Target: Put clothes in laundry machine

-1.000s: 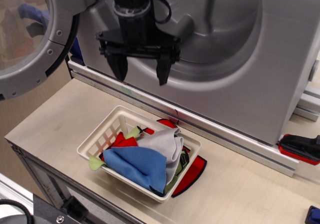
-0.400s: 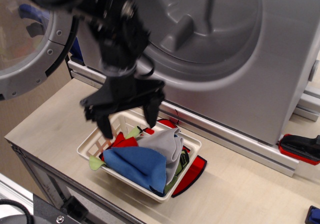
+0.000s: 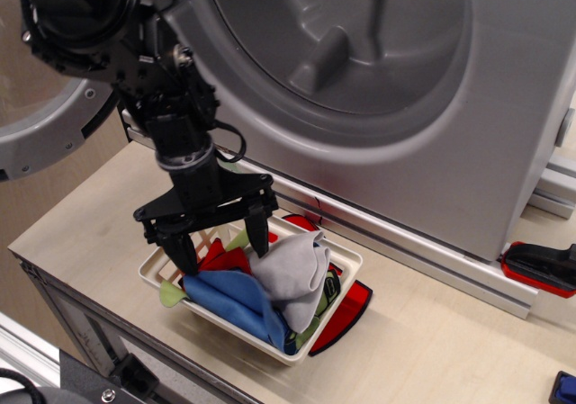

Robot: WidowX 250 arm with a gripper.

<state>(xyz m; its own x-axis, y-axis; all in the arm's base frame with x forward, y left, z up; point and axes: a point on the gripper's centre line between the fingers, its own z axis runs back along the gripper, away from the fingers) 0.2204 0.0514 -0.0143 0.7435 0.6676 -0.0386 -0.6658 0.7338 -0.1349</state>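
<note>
The clothes lie piled in a white slotted basket (image 3: 345, 258) on the table: a blue cloth (image 3: 232, 298), a light grey cloth (image 3: 292, 273), red pieces (image 3: 225, 258) and lime-green bits (image 3: 171, 293). My black gripper (image 3: 221, 246) is open, its two fingers pointing down into the left part of the basket, straddling the red cloth and touching the pile. The laundry machine (image 3: 360, 71) stands behind, its wide drum mouth open, its round door (image 3: 45, 125) swung out at the left.
A red and black object (image 3: 346, 314) lies under the basket's right side. Another red and black object (image 3: 540, 267) sits at the right by the machine's base rail. The table's front edge runs close below the basket.
My gripper has come down from in front of the drum mouth and moved left, into the basket. The blue cloth has shifted and is pressed lower.
</note>
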